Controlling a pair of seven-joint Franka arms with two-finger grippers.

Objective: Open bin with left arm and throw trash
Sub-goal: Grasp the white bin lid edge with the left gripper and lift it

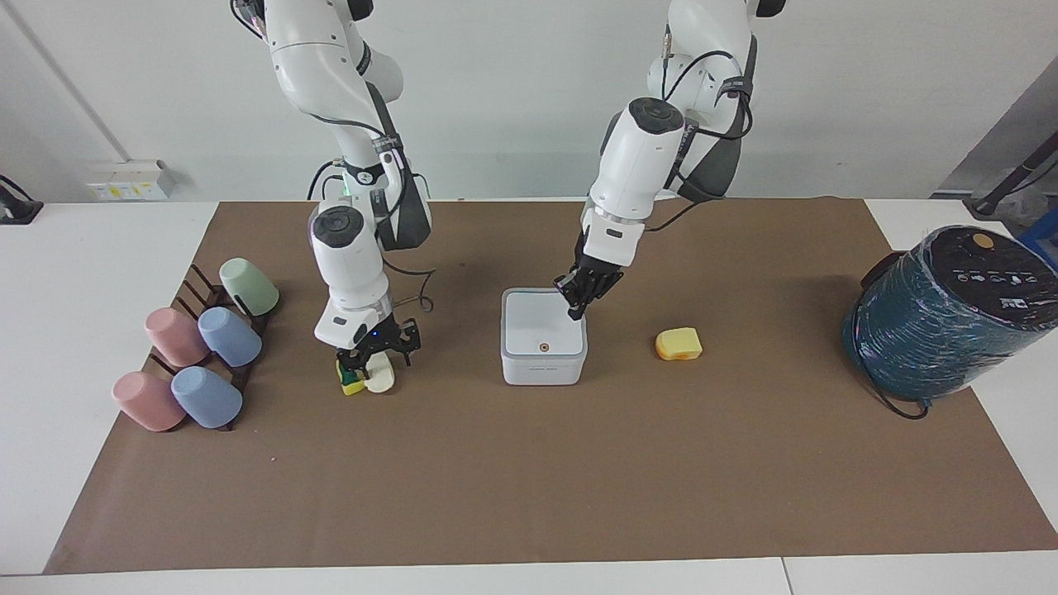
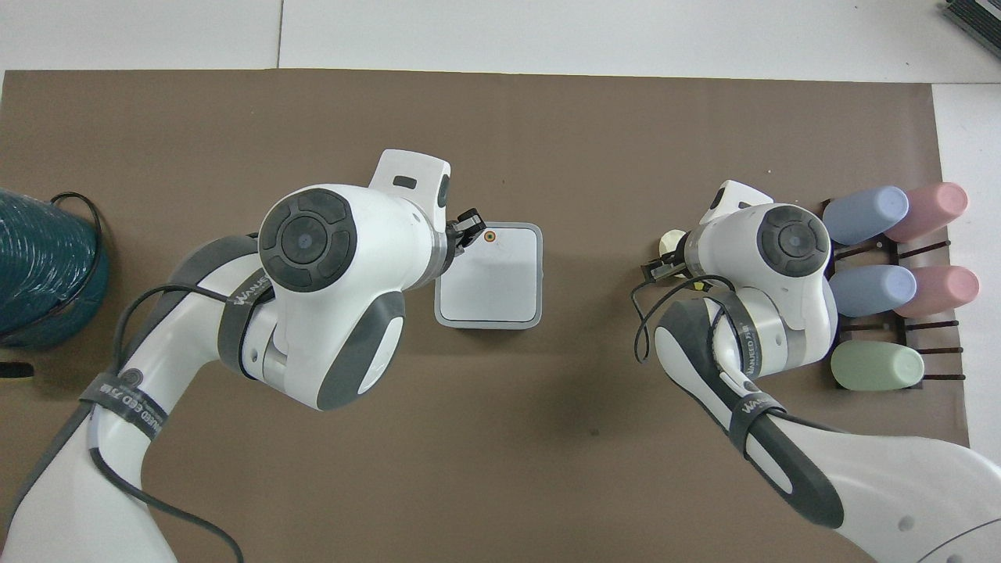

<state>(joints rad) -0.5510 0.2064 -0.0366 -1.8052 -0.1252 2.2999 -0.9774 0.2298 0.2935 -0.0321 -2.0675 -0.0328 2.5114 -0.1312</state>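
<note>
The white bin (image 1: 543,362) (image 2: 489,289) stands mid-mat with its grey-rimmed lid down. My left gripper (image 1: 575,312) (image 2: 471,224) is shut and hangs over the lid's edge toward the left arm's end; I cannot tell whether it touches. My right gripper (image 1: 374,357) is down on two scraps of trash that lie together, the yellow-and-green sponge (image 1: 350,384) and the cream-white lump (image 1: 383,380) (image 2: 670,239). The yellow-orange foam chunk (image 1: 679,344) lies alone on the mat beside the bin, toward the left arm's end; the left arm hides it in the overhead view.
Pastel cups lie on a dark rack (image 1: 192,285) (image 2: 934,349) at the right arm's end of the brown mat. A big dark-teal wrapped cylinder (image 1: 942,318) (image 2: 39,266) sits at the left arm's end.
</note>
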